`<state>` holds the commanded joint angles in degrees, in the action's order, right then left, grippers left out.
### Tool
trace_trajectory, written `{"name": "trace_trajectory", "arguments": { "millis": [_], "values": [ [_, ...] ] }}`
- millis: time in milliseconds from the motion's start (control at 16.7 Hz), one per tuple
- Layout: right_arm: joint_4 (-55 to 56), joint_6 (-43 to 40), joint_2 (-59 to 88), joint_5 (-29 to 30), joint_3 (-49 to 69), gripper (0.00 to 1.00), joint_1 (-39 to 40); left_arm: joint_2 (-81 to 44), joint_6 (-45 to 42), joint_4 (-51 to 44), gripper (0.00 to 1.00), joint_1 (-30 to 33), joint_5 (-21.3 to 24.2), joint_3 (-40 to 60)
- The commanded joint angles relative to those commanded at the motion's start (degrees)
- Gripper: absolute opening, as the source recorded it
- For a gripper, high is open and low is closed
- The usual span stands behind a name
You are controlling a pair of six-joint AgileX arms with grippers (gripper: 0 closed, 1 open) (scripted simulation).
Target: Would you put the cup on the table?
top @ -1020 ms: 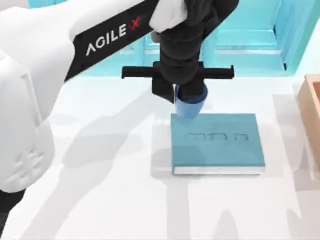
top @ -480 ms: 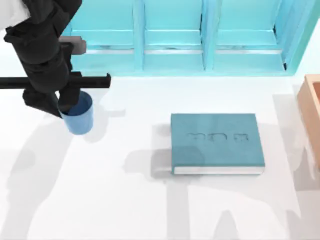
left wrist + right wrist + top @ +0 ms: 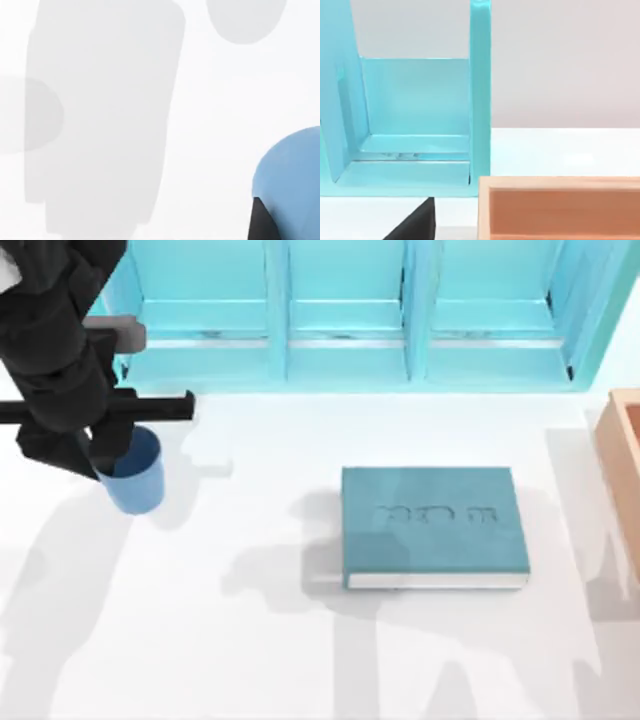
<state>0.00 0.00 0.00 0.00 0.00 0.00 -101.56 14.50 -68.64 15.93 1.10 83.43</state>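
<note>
Top view puts the cup (image 3: pixel 133 472) far over at the left side of the table (image 3: pixel 250 640), upright with its open mouth tipped a little toward the camera, well apart from the teal book (image 3: pixel 434 527). My left gripper (image 3: pixel 103 462) comes down on it from above, its fingers pinched on the cup's rim at the near-left edge, with the black crossbar of the hand spanning just above the cup. Whether the cup's base is touching the table or hanging just over it, I cannot tell. From the left wrist view the cup (image 3: pixel 292 185) is a blue curve at the corner with one dark fingertip (image 3: pixel 262 222) against it, and bare white table (image 3: pixel 150 125) with soft shadows beyond. Around it, the book lies flat and closed near the table's middle. Along the far edge stands the light-blue shelf unit (image 3: pixel 350 315), its open compartments showing nothing inside. At the right edge sits a wooden box (image 3: pixel 622 455); the right wrist view shows its rim (image 3: pixel 560 184) beside the shelf's end panel (image 3: pixel 480 90)
</note>
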Motion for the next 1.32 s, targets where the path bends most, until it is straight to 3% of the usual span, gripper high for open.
{"name": "trace_trajectory", "arguments": {
  "millis": [420,720,1320],
  "values": [
    [0.0,0.0,0.0,0.0,0.0,1.00,0.0,-2.9,1.3,12.6,0.00,1.1,0.1,-9.1],
    [0.0,0.0,0.0,0.0,0.0,1.00,0.0,-3.3,1.5,13.9,0.00,1.2,0.2,-10.2],
    [0.0,0.0,0.0,0.0,0.0,1.00,0.0,-3.3,1.5,13.9,0.75,1.2,0.2,-10.2]
  ]
}}
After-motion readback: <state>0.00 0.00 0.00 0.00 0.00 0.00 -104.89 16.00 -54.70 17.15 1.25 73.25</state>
